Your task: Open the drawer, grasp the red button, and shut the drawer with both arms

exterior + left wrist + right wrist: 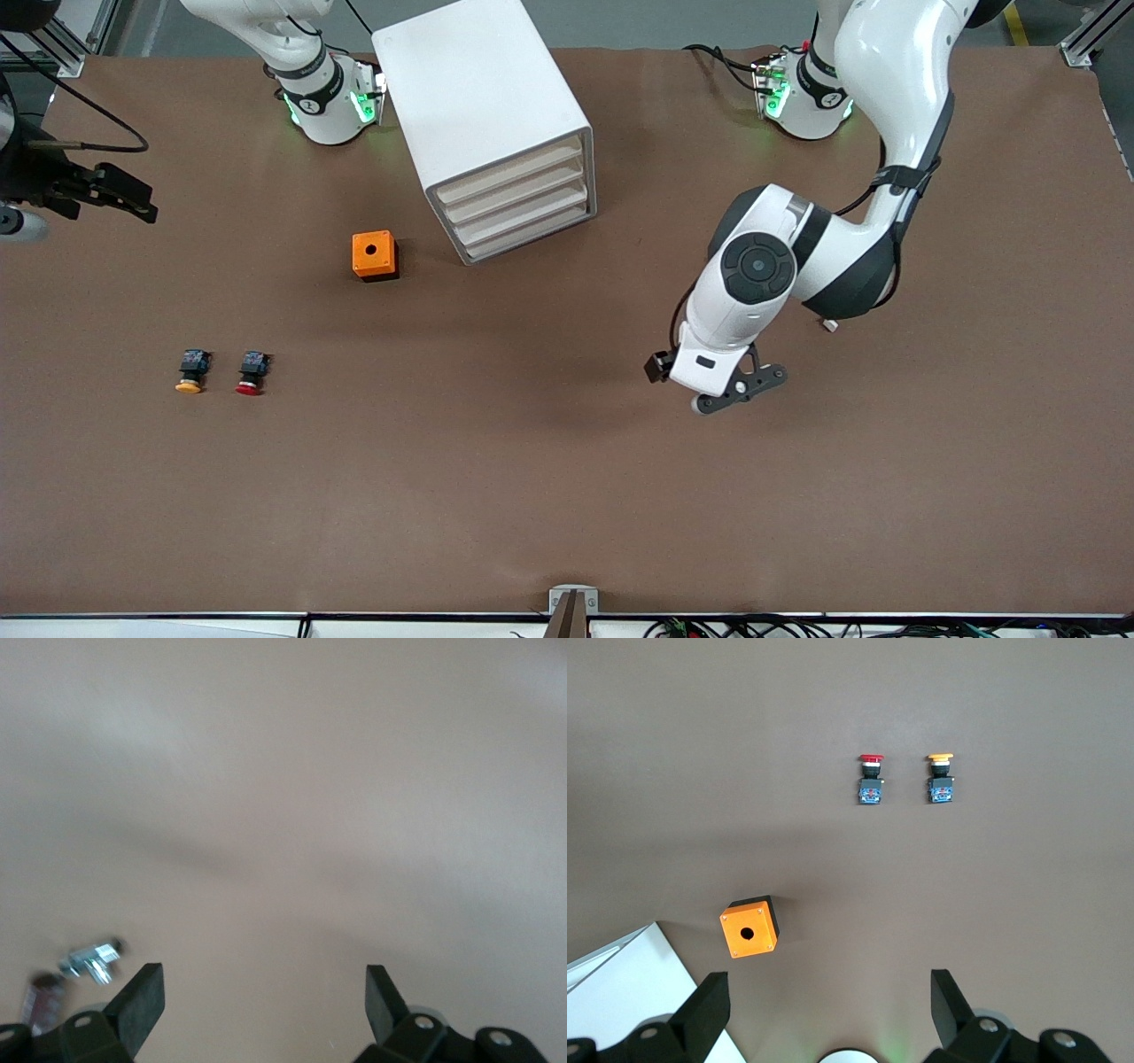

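Note:
The white cabinet (pixel 483 106) stands between the two arm bases, with all four drawers (pixel 521 208) shut and flush. The red-capped button (pixel 252 373) lies on the table toward the right arm's end, nearer the front camera than the cabinet; it also shows in the right wrist view (pixel 870 780). My left gripper (pixel 740 390) hangs open and empty over bare table toward the left arm's end; its wrist view (pixel 266 979) shows only bare table between the fingers. My right gripper (pixel 124 197) is open and empty, held high at the right arm's end (pixel 830 983).
A yellow-capped button (pixel 191 371) lies beside the red one (pixel 940 778). An orange cube with a hole (pixel 374 255) sits beside the cabinet's front corner (pixel 749 929). A corner of the cabinet (pixel 629 992) shows in the right wrist view.

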Robot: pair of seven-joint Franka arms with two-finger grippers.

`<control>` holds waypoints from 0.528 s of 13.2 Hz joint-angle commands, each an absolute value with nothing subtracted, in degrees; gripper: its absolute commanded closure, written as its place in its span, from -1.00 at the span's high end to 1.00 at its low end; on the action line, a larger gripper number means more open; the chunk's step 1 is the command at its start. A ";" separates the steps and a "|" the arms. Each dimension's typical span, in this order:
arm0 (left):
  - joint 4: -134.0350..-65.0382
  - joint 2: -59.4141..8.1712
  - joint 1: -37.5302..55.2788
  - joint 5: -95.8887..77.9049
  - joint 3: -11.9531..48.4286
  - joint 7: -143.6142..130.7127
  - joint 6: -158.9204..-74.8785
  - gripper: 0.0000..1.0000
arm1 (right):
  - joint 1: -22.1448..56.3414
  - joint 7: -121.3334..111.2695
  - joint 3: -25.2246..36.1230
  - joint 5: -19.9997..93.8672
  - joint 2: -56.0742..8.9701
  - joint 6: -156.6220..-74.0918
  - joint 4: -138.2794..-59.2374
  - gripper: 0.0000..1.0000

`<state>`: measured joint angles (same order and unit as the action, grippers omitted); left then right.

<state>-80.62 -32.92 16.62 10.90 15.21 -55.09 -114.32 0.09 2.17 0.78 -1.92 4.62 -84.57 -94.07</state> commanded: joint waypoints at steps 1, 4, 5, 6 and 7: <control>-81.04 -28.67 13.90 13.80 15.29 -53.54 -110.93 1.00 | -0.53 1.93 0.26 -1.41 4.66 -80.87 -90.88 1.00; -80.95 -24.45 11.79 12.84 15.29 -48.09 -106.28 1.00 | 0.09 1.93 0.00 -1.32 4.40 -81.30 -90.79 1.00; -81.03 -23.30 10.82 12.14 16.16 -47.64 -104.69 1.00 | 0.09 1.93 -0.09 -1.32 4.31 -80.95 -90.88 1.00; -80.95 -22.94 10.81 11.52 16.35 -47.55 -103.63 1.00 | 0.09 1.85 -0.09 -1.32 4.22 -80.86 -91.14 1.00; -80.95 -22.68 10.81 11.51 16.35 -47.37 -103.54 1.00 | 0.17 1.85 -0.17 -1.32 4.22 -81.03 -91.14 1.00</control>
